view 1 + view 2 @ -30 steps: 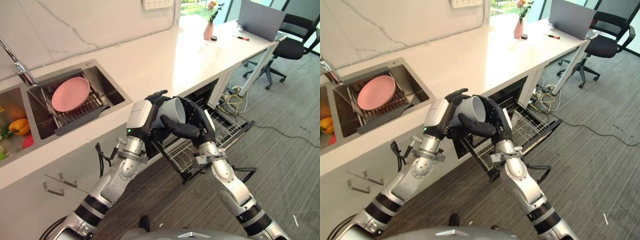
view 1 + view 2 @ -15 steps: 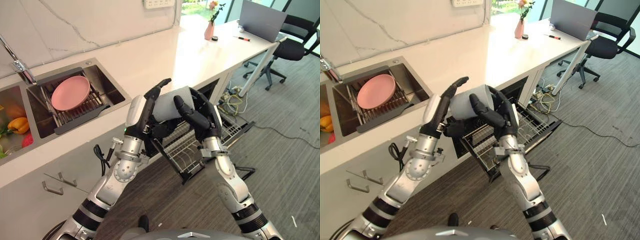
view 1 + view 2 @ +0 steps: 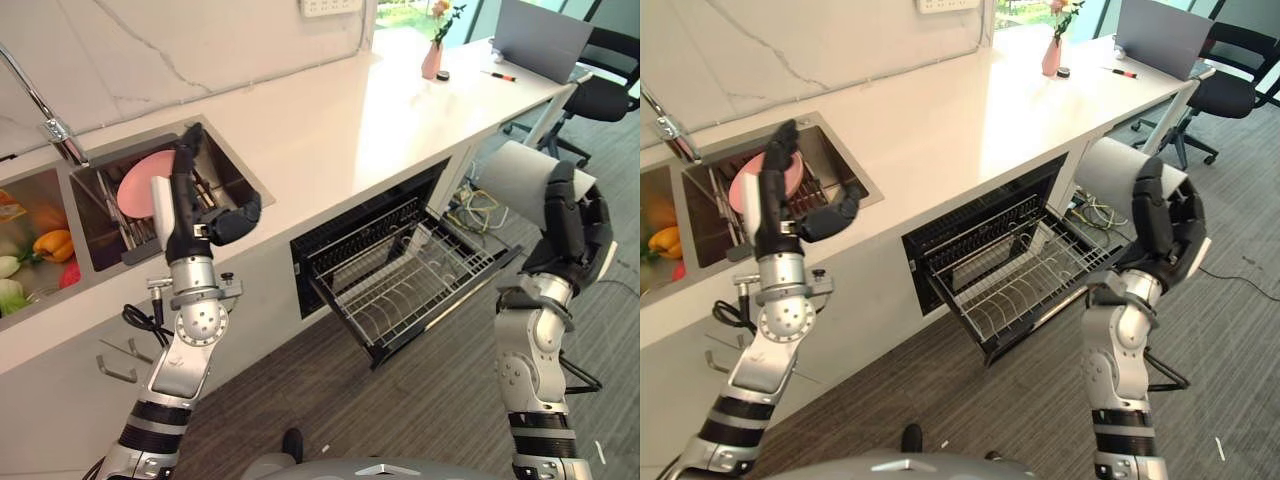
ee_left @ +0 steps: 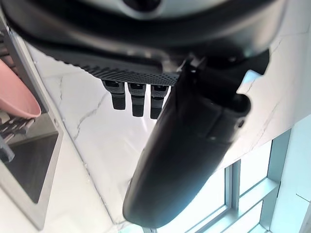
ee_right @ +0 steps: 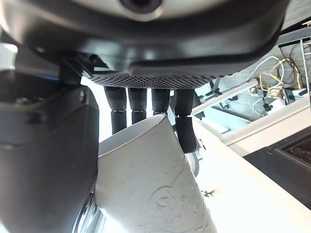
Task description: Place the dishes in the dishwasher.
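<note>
A white embossed cup (image 3: 513, 178) is held up in my right hand (image 3: 572, 228), to the right of the dishwasher and above the carpet; the fingers curl round it (image 5: 146, 179). The dishwasher's wire rack (image 3: 400, 282) is pulled out below the counter and holds no dishes that I can see. A pink plate (image 3: 740, 186) stands in the sink's drying rack (image 3: 150, 238). My left hand (image 3: 186, 205) is raised upright in front of the sink, fingers straight and empty, partly covering the plate. The plate's edge (image 4: 17, 94) shows past that hand (image 4: 189, 160).
The white counter (image 3: 330, 110) runs back to a pink vase (image 3: 432, 60) and a laptop (image 3: 545, 35). A faucet (image 3: 50, 120) and vegetables (image 3: 45, 245) are at the left basin. An office chair (image 3: 610, 90) and floor cables (image 3: 480, 210) are on the right.
Both hands held the cup together over the rack. My left hand let go and swung left to the sink; my right hand carried the cup out to the right.
</note>
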Controlling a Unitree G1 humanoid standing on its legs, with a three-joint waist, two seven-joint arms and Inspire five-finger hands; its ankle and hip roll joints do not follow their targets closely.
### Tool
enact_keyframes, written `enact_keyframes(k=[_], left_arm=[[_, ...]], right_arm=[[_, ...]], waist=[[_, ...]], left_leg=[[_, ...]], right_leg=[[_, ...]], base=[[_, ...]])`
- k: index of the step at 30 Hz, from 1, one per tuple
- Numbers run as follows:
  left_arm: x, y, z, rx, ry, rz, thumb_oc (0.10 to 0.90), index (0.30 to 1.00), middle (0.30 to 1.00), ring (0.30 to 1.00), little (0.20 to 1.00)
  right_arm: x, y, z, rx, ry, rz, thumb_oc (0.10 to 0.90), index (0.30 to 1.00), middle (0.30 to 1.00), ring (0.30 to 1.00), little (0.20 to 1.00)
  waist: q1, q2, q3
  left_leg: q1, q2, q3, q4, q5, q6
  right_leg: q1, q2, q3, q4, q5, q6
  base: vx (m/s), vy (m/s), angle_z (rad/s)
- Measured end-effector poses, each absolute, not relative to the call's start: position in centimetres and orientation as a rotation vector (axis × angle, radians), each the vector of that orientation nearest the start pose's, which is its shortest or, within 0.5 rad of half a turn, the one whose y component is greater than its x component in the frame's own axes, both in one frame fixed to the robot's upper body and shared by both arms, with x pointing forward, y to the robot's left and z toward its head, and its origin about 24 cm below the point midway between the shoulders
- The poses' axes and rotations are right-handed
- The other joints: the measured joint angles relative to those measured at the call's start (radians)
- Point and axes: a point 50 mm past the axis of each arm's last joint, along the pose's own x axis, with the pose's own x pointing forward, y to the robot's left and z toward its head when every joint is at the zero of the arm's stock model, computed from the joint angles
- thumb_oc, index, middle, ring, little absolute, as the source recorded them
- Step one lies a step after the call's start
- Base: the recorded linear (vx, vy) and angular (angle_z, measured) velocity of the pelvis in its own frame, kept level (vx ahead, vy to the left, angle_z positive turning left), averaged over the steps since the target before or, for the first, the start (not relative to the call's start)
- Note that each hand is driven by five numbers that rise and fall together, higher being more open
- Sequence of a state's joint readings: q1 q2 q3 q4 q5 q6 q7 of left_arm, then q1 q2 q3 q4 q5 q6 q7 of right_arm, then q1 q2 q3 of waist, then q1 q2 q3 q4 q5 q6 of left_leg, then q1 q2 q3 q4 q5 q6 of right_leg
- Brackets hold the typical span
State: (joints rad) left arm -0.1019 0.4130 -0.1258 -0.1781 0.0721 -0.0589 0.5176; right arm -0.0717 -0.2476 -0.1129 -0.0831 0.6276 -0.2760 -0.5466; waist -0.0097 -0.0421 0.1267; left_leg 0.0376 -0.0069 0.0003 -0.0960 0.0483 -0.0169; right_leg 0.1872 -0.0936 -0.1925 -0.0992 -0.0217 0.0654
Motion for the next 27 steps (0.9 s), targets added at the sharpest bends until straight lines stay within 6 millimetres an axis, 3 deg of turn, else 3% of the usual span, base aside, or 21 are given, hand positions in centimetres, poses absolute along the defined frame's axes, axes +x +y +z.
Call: enact_keyframes(k=[9, 14, 20, 22, 27], left_arm=[[25.0, 16.3, 14.2, 0.064, -0.405, -0.083, 0.800, 0.900, 0.900, 0.900, 0.900], [24.3, 14.8, 13.2, 0.025, -0.342, -0.274, 0.800, 0.900, 0.900, 0.900, 0.900], [22.3, 15.4, 9.6, 0.075, -0.168, -0.363, 0.800, 0.900, 0.900, 0.900, 0.900], [21.1, 16.7, 6.5, 0.072, -0.029, -0.324, 0.800, 0.900, 0.900, 0.900, 0.900], [18.4, 19.3, 1.2, 0.086, 0.253, -0.260, 0.800, 0.900, 0.900, 0.900, 0.900]], right_arm=[[25.4, -27.9, 8.3, -0.100, -0.121, -0.487, 0.400, 0.300, 0.300, 0.300, 0.300], [25.9, -28.7, 6.7, -0.335, 0.037, -0.328, 0.400, 0.300, 0.300, 0.300, 0.300], [26.1, -28.4, 4.8, -0.434, 0.139, -0.245, 0.400, 0.300, 0.300, 0.300, 0.300], [26.7, -28.8, 4.3, -0.519, 0.174, -0.233, 0.400, 0.300, 0.300, 0.300, 0.300], [27.6, -29.6, 4.6, -0.619, 0.197, -0.210, 0.400, 0.300, 0.300, 0.300, 0.300]], waist=[[0.002, -0.008, 0.004], [0.009, -0.021, 0.010], [0.021, -0.029, 0.015], [0.051, -0.032, 0.016], [0.100, -0.044, 0.024]], left_leg=[[-0.007, -0.006, -0.010, 0.000, 0.002, 0.004], [-0.011, -0.009, -0.025, 0.000, 0.004, 0.006], [-0.021, -0.014, -0.042, 0.000, 0.012, 0.015], [-0.032, -0.015, -0.046, 0.000, 0.012, 0.009], [-0.082, -0.015, -0.068, 0.000, 0.024, 0.003]], right_leg=[[-0.001, -0.005, -0.010, 0.000, 0.000, 0.000], [0.001, -0.005, -0.026, 0.000, 0.000, 0.000], [-0.001, -0.006, -0.044, 0.000, 0.000, 0.000], [-0.010, -0.006, -0.050, 0.000, -0.003, 0.005], [-0.048, -0.003, -0.069, 0.000, -0.003, 0.005]], base=[[0.00, -0.003, 0.04], [0.01, 0.003, 0.09], [-0.01, -0.007, 0.08], [-0.05, -0.030, 0.08], [-0.03, -0.022, 0.15]])
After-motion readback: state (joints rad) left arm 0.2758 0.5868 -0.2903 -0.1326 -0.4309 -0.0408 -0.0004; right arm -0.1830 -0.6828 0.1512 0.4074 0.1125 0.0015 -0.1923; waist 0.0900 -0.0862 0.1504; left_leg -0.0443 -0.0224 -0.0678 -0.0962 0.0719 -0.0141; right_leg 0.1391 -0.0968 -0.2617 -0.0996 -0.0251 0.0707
